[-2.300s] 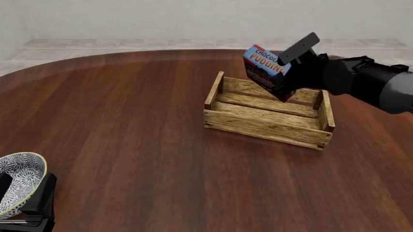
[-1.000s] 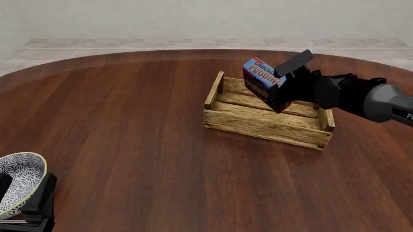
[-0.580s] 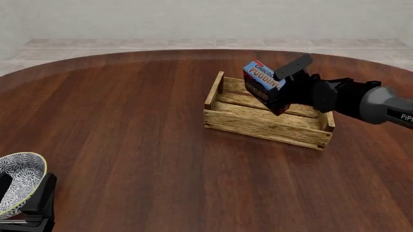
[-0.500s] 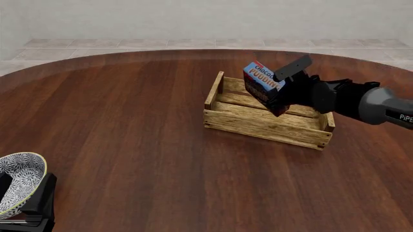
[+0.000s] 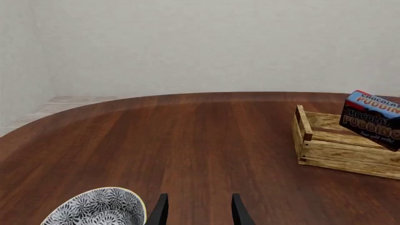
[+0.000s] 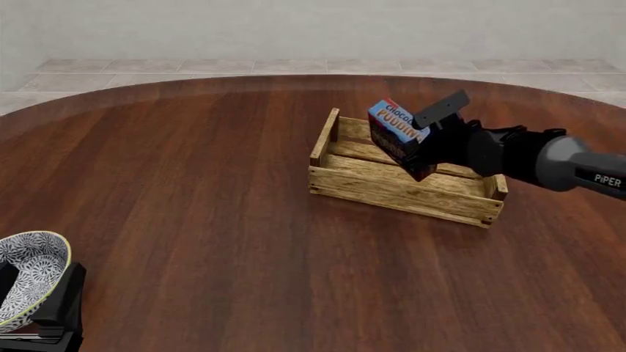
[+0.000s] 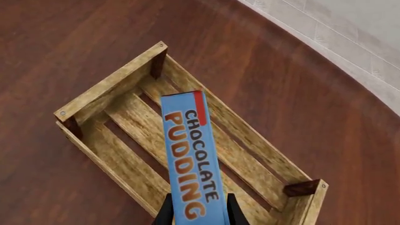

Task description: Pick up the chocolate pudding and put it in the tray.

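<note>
Way over at eight o'clock on the dark brown wooden table [image 6: 196, 220] sits a white bowl with a dark leafy pattern [image 6: 28, 282]. The left gripper [image 5: 198, 213] waits right next to it. Its two black fingers stand apart with nothing between them, so that claw is open and doing no work.

Going right, at about two o'clock, there is the light wooden slatted crate [image 6: 401, 192], which is the tray. It sits flat on the table with nothing lying inside it.

Just over the middle of the tray hangs the small blue-topped chocolate pudding box [image 6: 396, 130]. It is tilted, with its low corner down near the slats. I cannot tell if that corner touches the wood.

The right gripper [image 7: 196, 211] comes in from three o'clock. Its fingers press on both sides of the box, so this claw is closed on the pudding.

So the picking up is done, and the box is over the right place. I think what is left is to lower it a bit more, open the claw, and pull the arm away.
</note>
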Controlling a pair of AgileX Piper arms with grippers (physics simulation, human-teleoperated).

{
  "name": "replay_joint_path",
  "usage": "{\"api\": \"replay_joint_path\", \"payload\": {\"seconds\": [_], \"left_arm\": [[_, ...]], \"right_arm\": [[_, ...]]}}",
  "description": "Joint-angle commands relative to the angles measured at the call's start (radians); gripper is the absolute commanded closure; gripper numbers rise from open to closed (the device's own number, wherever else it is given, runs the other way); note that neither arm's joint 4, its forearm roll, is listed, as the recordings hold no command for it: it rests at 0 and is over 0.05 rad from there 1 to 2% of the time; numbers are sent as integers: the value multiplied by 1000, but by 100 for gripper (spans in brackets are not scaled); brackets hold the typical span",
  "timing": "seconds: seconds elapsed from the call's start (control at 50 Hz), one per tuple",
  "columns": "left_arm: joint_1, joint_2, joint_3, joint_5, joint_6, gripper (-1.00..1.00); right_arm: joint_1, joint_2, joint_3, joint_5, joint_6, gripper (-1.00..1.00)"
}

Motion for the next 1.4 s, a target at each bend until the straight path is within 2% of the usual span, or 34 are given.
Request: {"api": "replay_joint_path", "payload": {"seconds": [0.02,1.4], "left_arm": [[0,0,0,0,0,-100],[0,0,0,0,0,-100]], "right_arm": [[1,8,-2,-9,19,100],[0,99,-43,-61,38,100]]}}
